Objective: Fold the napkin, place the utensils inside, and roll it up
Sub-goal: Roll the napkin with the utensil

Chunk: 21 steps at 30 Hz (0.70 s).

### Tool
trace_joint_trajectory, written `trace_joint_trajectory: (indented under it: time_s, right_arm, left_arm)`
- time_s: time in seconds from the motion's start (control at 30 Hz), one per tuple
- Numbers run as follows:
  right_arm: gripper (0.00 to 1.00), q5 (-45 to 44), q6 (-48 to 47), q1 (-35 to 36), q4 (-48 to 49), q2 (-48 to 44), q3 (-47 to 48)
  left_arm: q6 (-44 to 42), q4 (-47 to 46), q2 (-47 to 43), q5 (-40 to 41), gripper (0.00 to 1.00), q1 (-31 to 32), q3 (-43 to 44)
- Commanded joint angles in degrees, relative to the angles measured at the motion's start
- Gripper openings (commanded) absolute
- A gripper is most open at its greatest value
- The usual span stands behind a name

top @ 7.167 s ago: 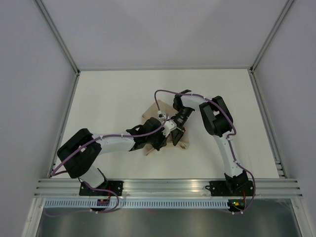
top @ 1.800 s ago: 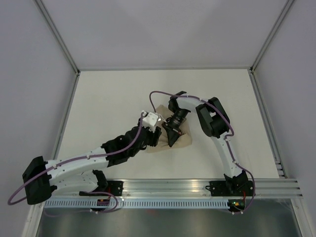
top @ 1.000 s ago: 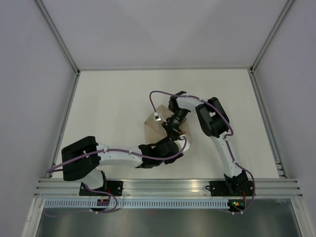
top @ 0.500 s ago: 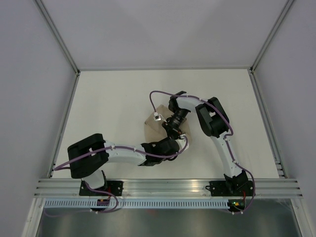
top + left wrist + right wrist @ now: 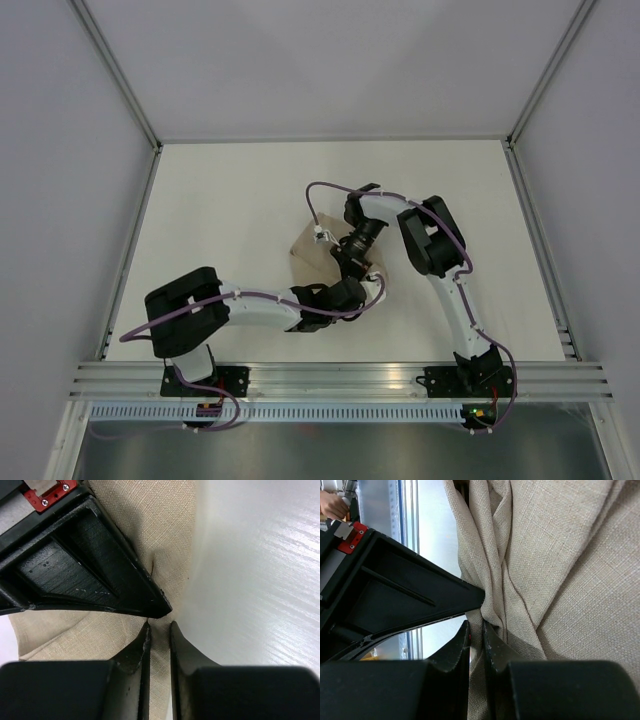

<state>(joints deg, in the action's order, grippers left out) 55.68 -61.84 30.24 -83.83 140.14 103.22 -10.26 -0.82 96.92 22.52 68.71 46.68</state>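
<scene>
**Overhead view.** The tan napkin point(image 5: 306, 250) is lying bunched near the middle of the white table point(image 5: 230, 190). Its left part is showing uncovered. Its right part is lying under my two claws, which are meeting tip to tip above it, the left arm reaching in from the near left and the right arm bending down from the far right.

**Left wrist view.** My left claw point(image 5: 160, 632) is gripping a narrow raised fold of the napkin. Its fingers point(image 5: 140, 650) are standing almost together, with only a strip of cloth between them. The black wedge of my other claw's finger is pointing in from the upper left, its tip touching the cloth just beyond my fingertips. Bare table is showing to the right of the cloth edge.

**Right wrist view.** My right claw point(image 5: 476, 630) is likewise clamping the napkin. Its fingers point(image 5: 460, 647) are pinching a bundle of pleats that are running away from them, beside a broad flat stretch of cloth on the right. The left claw's finger is pressing in from the left, just beyond the pinch.
</scene>
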Motion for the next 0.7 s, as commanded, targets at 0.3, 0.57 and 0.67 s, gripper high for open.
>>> trace_joint_trajectory:
  time_s: [0.3,0.57,0.67]
  right_arm:
    - [0.43,1.9,8.0,-7.7,13.9,-11.3,-4.1]
    - [0.44,0.1,25.0,-14.2,30.3,-21.4,-9.2]
    - [0.38,-1.4,29.7,-16.7,36.4,-24.9,-12.4]
  left_arm:
    - [4.3,5.3,2.0,-15.6,0.02,-3.5,1.8]
    - [5.6,6.2,2.2,-21.4,0.02,-5.9,2.4]
    - [6.2,7.0,2.3,-22.3,0.02,-6.6,2.9]
